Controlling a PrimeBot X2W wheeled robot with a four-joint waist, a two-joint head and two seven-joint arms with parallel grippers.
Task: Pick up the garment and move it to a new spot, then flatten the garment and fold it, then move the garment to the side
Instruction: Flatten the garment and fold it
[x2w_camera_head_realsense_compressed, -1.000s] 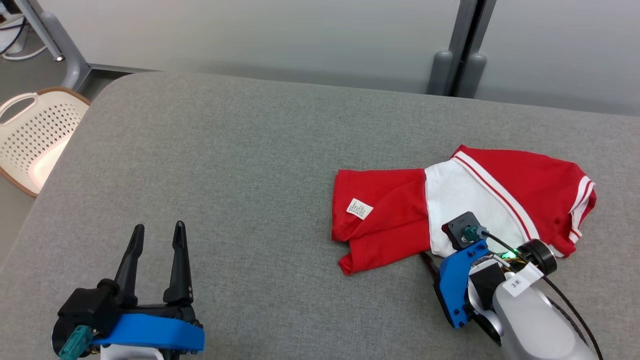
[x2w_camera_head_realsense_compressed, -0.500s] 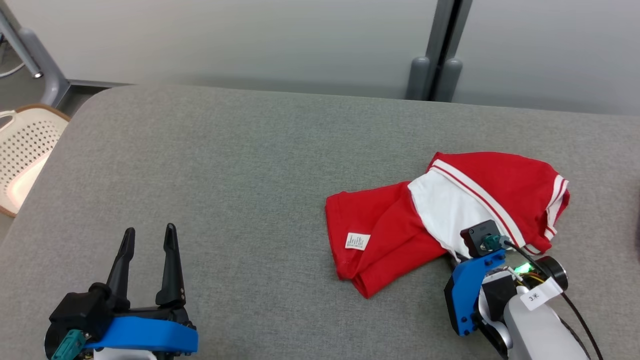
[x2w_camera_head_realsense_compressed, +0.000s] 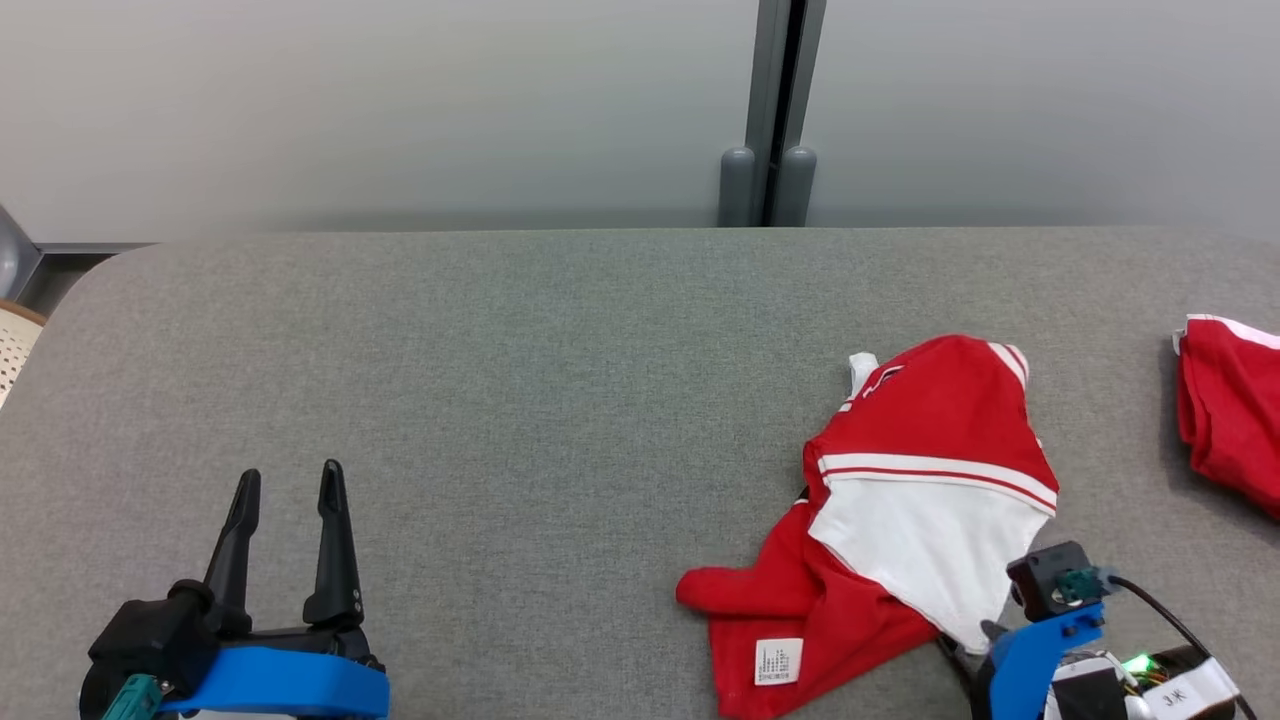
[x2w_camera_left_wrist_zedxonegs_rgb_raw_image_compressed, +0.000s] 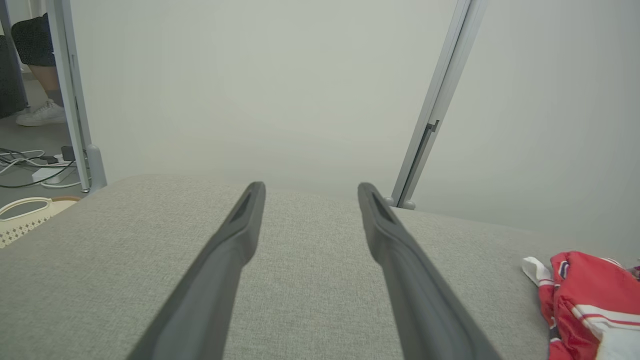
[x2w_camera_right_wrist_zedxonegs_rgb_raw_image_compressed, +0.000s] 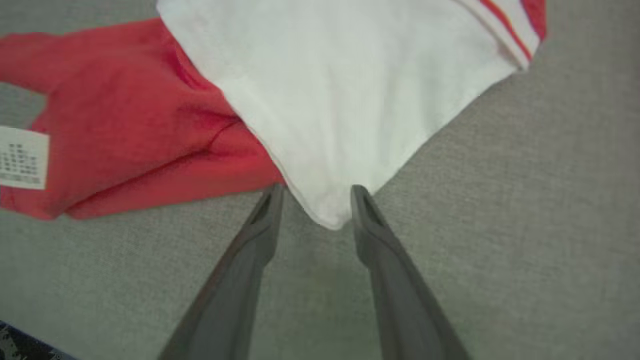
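Red-and-white garment (x2w_camera_head_realsense_compressed: 930, 415) with stripes; grey table (x2w_camera_head_realsense_compressed: 500, 400).

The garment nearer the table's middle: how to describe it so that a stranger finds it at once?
On the grey table, look at its right half, near the front edge. There lies a crumpled red garment with a white panel and a white label; the other red garment, farther right, shows no such panel.

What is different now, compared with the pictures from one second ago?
The right tool pinched the garment by its white corner, dragged it so it bunched and turned, and now stands with jaws apart around that corner. The head camera swung right, bringing a second red garment into view. The left tool stayed open and idle.
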